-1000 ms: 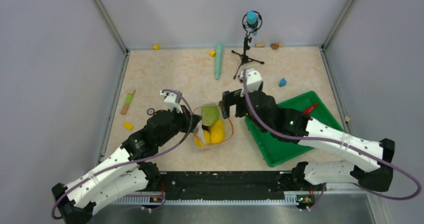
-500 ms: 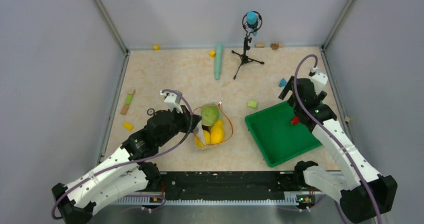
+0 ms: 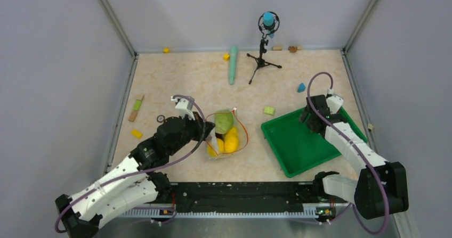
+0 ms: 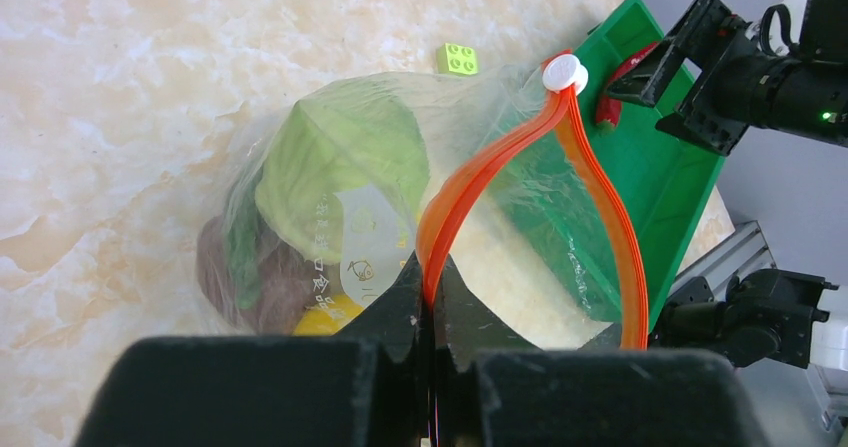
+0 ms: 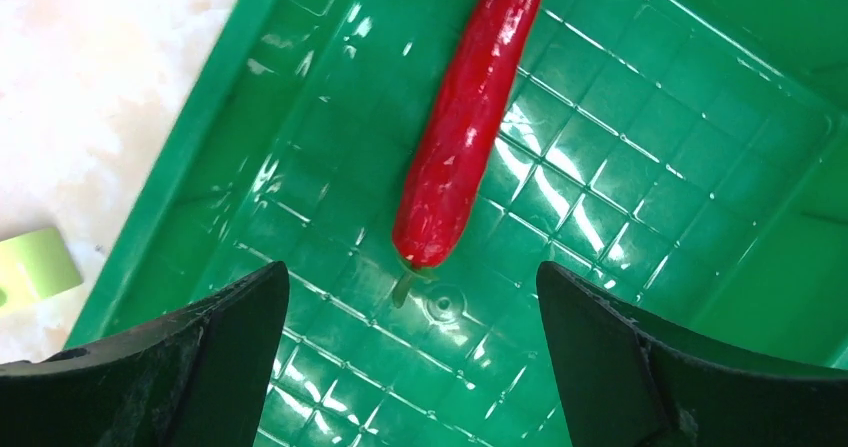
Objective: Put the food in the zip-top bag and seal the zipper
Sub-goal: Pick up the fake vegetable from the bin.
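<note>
Now pinching the zipper (image 4: 500, 152) of the zip-top bag (image 4: 520, 217) with the left hand (image 4: 430, 279) — hovering above the red chili (image 5: 465, 132) in the green tray (image 5: 650, 177) with the right hand (image 5: 412, 292) spread.

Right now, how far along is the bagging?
Done: the green leafy ball and yellow pieces sit inside the zip-top bag. In hand: the left gripper pinches the open zipper; the right gripper hangs open over the red chili in the green tray. Left: bag the chili, seal.
</note>
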You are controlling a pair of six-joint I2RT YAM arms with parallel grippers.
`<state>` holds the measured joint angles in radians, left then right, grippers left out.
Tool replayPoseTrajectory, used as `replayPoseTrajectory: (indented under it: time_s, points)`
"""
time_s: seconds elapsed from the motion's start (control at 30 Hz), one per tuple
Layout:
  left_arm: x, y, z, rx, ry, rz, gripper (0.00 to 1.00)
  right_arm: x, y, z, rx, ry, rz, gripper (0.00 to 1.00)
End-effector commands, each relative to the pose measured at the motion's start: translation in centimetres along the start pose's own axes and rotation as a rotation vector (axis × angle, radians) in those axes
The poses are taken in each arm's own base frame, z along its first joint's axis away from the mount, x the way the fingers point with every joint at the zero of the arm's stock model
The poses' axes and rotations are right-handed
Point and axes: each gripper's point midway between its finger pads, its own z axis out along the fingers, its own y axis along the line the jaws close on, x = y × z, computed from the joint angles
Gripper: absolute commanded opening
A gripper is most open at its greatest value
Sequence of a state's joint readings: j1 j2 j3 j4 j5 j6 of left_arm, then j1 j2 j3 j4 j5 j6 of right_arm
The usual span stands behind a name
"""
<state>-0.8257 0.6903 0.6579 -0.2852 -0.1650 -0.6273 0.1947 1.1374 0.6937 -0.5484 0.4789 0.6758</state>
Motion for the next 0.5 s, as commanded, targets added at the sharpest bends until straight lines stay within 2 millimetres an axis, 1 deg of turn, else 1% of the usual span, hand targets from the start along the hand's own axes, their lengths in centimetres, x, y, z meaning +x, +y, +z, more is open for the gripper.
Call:
replayPoseTrajectory:
  time_s: [0.0,0.17,0.4,0.47]
  points:
    - [-0.9,-1.0,0.1,0.034,-0.03,-0.002,0.0,-0.1,-0.7,0.8,0.048,-0.045,0.099,0.92]
    - [-0.9,-1.0,0.1,0.036,-0.026,-0.001,0.0,0.7,-0.6,2.2,0.046,-0.044,0.138,0.85]
    - [-0.8,-1.1,0.2,0.041,-0.024,-0.001,0.0,-0.4,-1.8,4.3,0.096,-0.038,0.193,0.84]
    - [-0.9,-1.0,0.1,0.039,-0.028,-0.001,0.0,-0.5,-1.8,4.8,0.092,-0.03,0.2,0.83]
